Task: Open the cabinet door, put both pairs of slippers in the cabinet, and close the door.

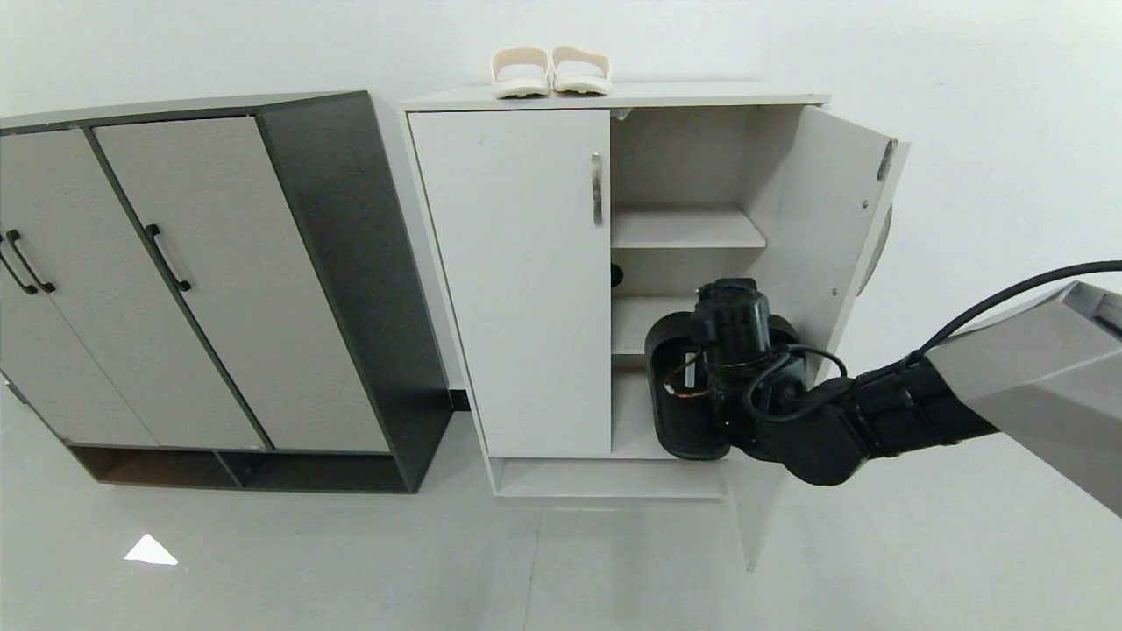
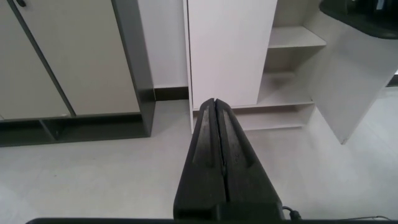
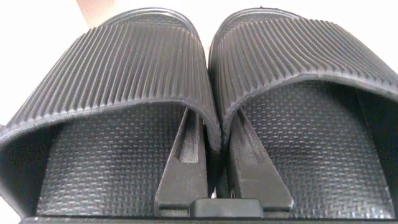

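At the cabinet [image 1: 508, 280], slippers [image 1: 675, 421] are clamped in the right claw [image 3: 215, 127]; they could be dislodged against a shelf [image 1: 635, 326].

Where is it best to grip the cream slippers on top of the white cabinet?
Probably pinch the touching inner strap walls of the cream slippers, coming from the front: they lie side by side, openings facing outward, so one jaw fits inside each.

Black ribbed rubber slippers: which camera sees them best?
The right wrist view: both black ribbed rubber slippers show side by side, the right gripper pinching their inner edges. The head view shows them partly behind the arm. The left wrist view shows a dark corner, possibly them.
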